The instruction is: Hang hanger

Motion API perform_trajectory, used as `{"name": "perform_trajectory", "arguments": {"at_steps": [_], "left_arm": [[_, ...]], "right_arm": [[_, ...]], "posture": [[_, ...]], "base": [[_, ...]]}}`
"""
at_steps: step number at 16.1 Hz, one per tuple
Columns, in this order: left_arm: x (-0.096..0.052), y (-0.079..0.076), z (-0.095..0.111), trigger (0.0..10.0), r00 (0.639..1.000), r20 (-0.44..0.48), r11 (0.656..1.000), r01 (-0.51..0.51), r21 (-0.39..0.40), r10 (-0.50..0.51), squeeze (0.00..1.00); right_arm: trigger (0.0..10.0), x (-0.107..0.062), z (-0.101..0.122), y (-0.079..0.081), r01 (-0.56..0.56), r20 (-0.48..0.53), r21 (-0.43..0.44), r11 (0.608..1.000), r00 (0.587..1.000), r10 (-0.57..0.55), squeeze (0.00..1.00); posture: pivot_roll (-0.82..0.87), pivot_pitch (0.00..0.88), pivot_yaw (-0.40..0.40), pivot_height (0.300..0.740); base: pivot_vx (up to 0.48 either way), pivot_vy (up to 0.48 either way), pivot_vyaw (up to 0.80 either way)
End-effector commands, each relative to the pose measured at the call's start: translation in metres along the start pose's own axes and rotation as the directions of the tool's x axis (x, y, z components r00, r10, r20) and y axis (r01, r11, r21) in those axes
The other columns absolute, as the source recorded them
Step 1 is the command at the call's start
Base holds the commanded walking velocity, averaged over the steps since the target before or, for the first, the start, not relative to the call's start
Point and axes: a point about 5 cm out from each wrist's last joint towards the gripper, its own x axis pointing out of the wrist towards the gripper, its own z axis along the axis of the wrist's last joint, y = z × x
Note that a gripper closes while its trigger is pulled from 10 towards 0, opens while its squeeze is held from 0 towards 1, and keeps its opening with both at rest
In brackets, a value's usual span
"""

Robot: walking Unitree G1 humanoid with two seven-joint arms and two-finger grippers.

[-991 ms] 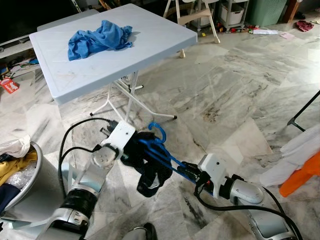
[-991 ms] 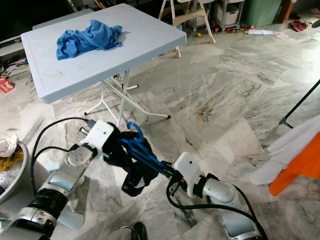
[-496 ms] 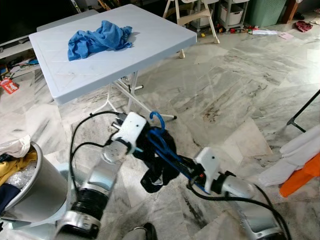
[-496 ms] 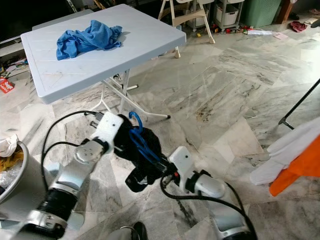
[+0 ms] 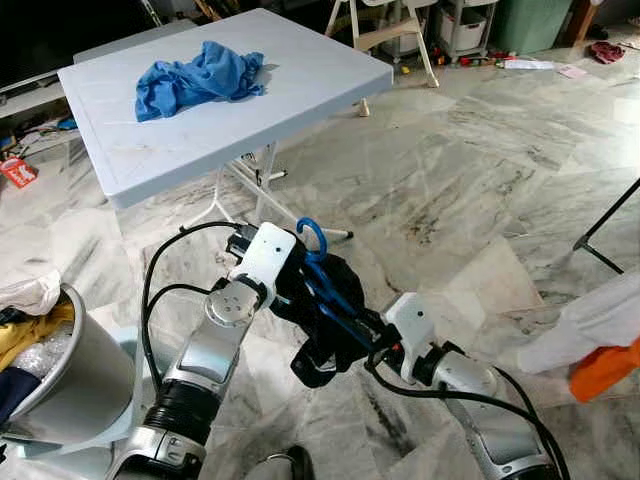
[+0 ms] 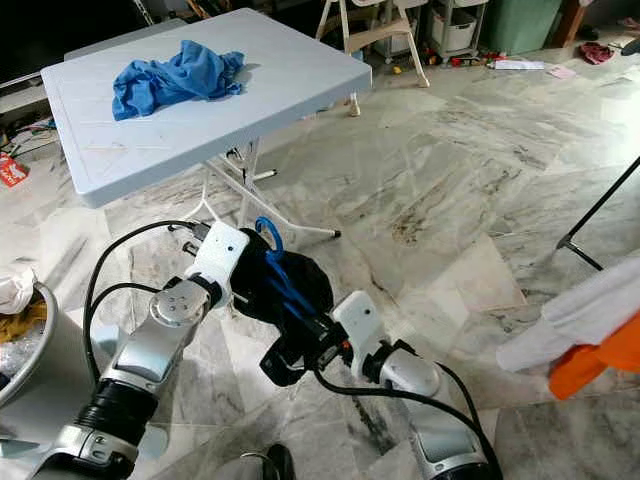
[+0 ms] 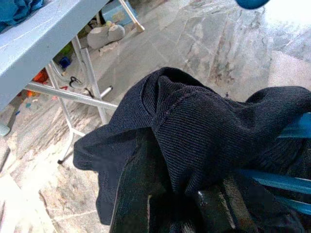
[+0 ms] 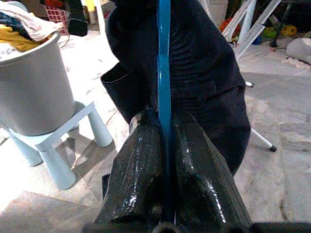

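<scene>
A blue plastic hanger (image 5: 338, 303) with its hook (image 5: 312, 232) pointing up carries a black garment (image 5: 338, 345) high over the marble floor. My right gripper (image 5: 376, 344) is shut on the hanger's blue bar (image 8: 164, 58), which runs between its black fingers (image 8: 141, 160). My left gripper (image 5: 296, 284) is at the hanger's upper end, just under the hook. The dark ribbed cloth (image 7: 204, 121) drapes over its fingers (image 7: 141, 194), which are closed on it. The garment hides only parts of the hanger's frame.
A white folding table (image 5: 300, 90) with a crumpled blue cloth (image 5: 200, 75) stands just behind. A grey bucket (image 5: 70, 370) of laundry sits on a pale blue stool at my left. White and orange clothes (image 5: 600, 340) hang at the right beside a black rack leg (image 5: 610, 225).
Both grippers have lifted the hanger and garment and drawn closer together. The left rose and shifted right, the right moved left and up. The hanger now stands steeper.
</scene>
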Motion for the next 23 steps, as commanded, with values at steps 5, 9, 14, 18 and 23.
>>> {"name": "perform_trajectory", "arguments": {"at_steps": [5, 9, 14, 18, 23], "left_arm": [[0.001, 0.003, -0.01, 10.0, 0.998, -0.061, 0.999, 0.026, -0.02, -0.027, 0.1], [0.001, 0.002, -0.011, 10.0, 0.998, -0.063, 1.0, 0.03, -0.01, -0.031, 0.08], [0.002, 0.005, -0.013, 10.0, 0.997, -0.068, 1.0, 0.027, -0.011, -0.028, 0.47], [0.001, 0.006, -0.015, 10.0, 0.997, -0.072, 0.999, 0.024, -0.033, -0.026, 1.0], [0.001, 0.005, -0.017, 10.0, 0.997, -0.069, 0.999, 0.017, -0.039, -0.02, 1.0]], "right_arm": [[10.0, 0.014, 0.039, -0.004, 0.03, 0.197, -0.069, 0.997, 0.98, -0.016, 0.0], [10.0, 0.013, 0.039, -0.006, 0.04, 0.2, -0.072, 0.997, 0.979, -0.024, 0.0], [10.0, 0.011, 0.038, -0.007, 0.041, 0.196, -0.073, 0.996, 0.98, -0.026, 0.0], [10.0, 0.01, 0.038, -0.01, 0.048, 0.194, -0.08, 0.996, 0.98, -0.032, 0.0], [10.0, 0.009, 0.039, -0.013, 0.066, 0.204, -0.086, 0.994, 0.978, -0.047, 0.0]], "posture": [[-0.13, 0.082, 0.155, 0.74], [-0.13, 0.083, 0.158, 0.74], [-0.14, 0.083, 0.157, 0.74], [-0.13, 0.084, 0.155, 0.74], [-0.14, 0.09, 0.154, 0.74]], "base": [[0.0, 0.0, 0.0], [0.0, 0.0, 0.0], [0.0, 0.0, 0.0], [0.0, 0.0, 0.0], [0.0, 0.0, 0.0]]}}
